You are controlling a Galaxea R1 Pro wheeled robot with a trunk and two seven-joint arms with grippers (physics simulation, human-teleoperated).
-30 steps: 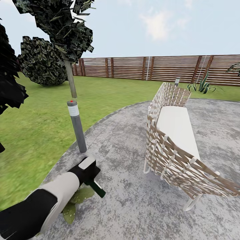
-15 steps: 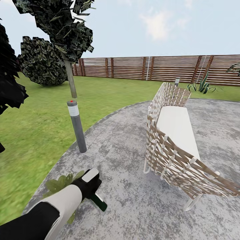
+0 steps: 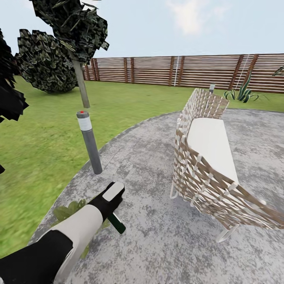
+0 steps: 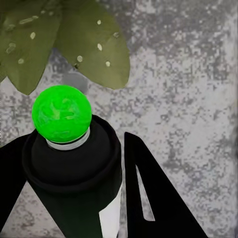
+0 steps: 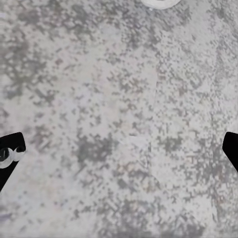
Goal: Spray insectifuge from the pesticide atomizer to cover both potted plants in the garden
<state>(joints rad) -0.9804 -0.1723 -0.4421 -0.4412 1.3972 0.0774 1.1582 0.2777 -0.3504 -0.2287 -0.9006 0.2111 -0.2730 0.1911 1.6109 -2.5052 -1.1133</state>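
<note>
My left gripper [image 3: 113, 216] is shut on the pesticide atomizer [image 3: 117, 224], a slim dark-green bottle that sticks out below my wrist, low over the grey stone patio [image 3: 150, 165]. In the left wrist view the bottle [image 4: 74, 166] sits between the two black fingers [image 4: 144, 198], with a bright green round tip pointing at the stone. One potted plant [image 3: 68, 211] shows its speckled green leaves [image 4: 94, 44] just beside the bottle, partly hidden by my forearm. My right gripper [image 5: 119, 153] hangs open over bare patio stone.
A tall grey post with a red top [image 3: 89, 144] stands at the patio's edge ahead of my left hand. A woven bench [image 3: 209, 165] stands to the right. Lawn [image 3: 35, 150], a tree trunk [image 3: 81, 85], a dark bush [image 3: 43, 59] and the slat fence [image 3: 189, 71] lie beyond.
The head camera has tilted down a little. My left arm dipped, uncovering the plant's upper leaves, then pushed forward with the bottle still held.
</note>
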